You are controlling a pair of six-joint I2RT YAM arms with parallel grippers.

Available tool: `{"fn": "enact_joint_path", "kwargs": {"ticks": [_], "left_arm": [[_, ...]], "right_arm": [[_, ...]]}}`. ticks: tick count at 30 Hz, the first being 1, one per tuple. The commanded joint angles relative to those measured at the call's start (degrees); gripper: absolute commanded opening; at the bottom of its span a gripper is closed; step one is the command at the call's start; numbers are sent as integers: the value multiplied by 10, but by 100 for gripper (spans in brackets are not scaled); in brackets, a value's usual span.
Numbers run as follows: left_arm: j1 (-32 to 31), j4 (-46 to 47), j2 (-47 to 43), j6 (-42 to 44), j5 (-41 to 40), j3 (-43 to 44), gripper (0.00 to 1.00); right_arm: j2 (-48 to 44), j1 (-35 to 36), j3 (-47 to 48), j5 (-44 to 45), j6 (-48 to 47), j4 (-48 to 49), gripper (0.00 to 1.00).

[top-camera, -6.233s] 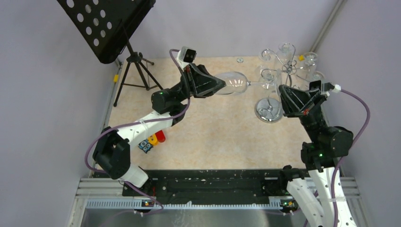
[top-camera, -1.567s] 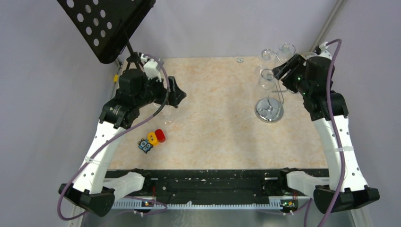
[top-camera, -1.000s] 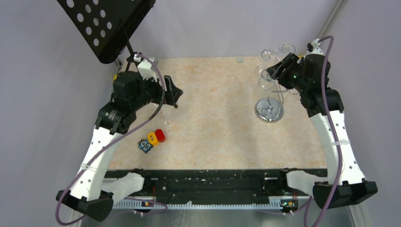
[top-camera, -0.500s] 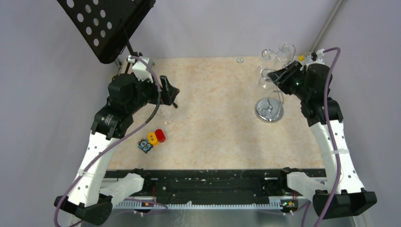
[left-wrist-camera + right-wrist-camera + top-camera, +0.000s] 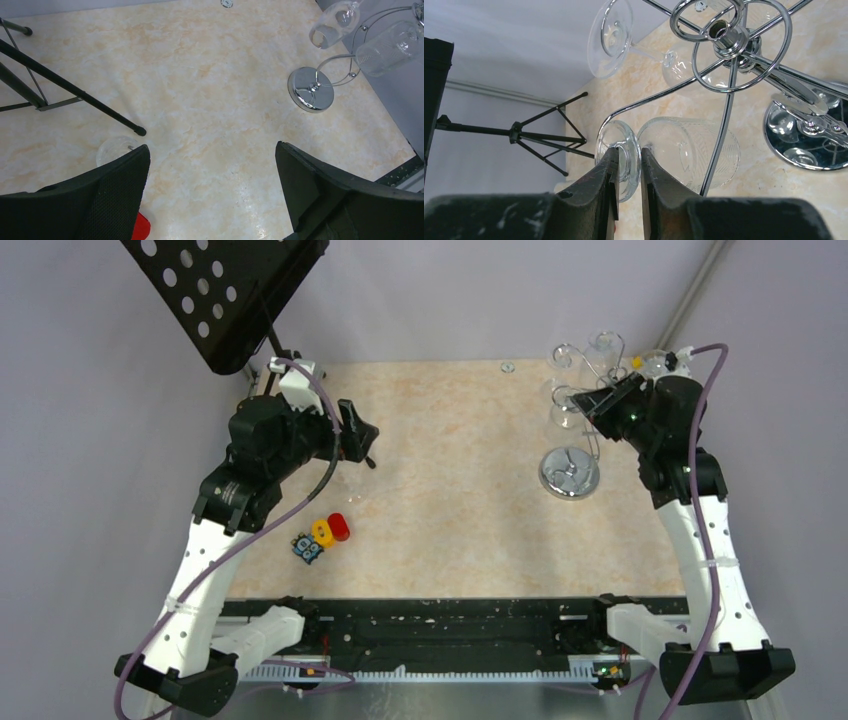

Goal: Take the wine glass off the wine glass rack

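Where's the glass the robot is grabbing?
Right wrist view: the wine glass hangs on the wine glass rack at the table's far right, its foot between the right end effector's fingers.

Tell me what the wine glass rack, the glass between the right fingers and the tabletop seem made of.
The wine glass rack: polished metal wire, likely chrome-plated; its round base gives mirror reflections. The wine glass: clear glass, possibly plastic; the tabletop shows through its finely lined bowl. The tabletop: matte-looking beige marbled print, probably laminate or vinyl rather than stone.
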Motion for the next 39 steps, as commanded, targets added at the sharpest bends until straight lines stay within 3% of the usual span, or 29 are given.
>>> {"fn": "enact_joint_path", "kwargs": {"ticks": [1, 9, 15, 22, 27, 39], "left_arm": [[3, 25, -10, 2, -6, 4, 99], [3, 27, -11, -1, -3, -1, 99], [3, 29, -11, -2, -1, -2, 99], [2, 30, -10, -4, -1, -4, 99], [3, 31, -10, -6, 0, -6, 99], [3, 37, -10, -8, -1, -12, 99]], "right_arm": [[-13, -7, 10, 16, 1, 13, 15], [-44, -7, -9, 19, 54, 52, 0], [-74, -7, -46, 7, 119, 101, 0], [-76, -7, -27, 8, 125, 93, 0], [-52, -7, -3, 10, 101, 49, 17], [-50, -8, 4, 28, 72, 22, 32]]}}
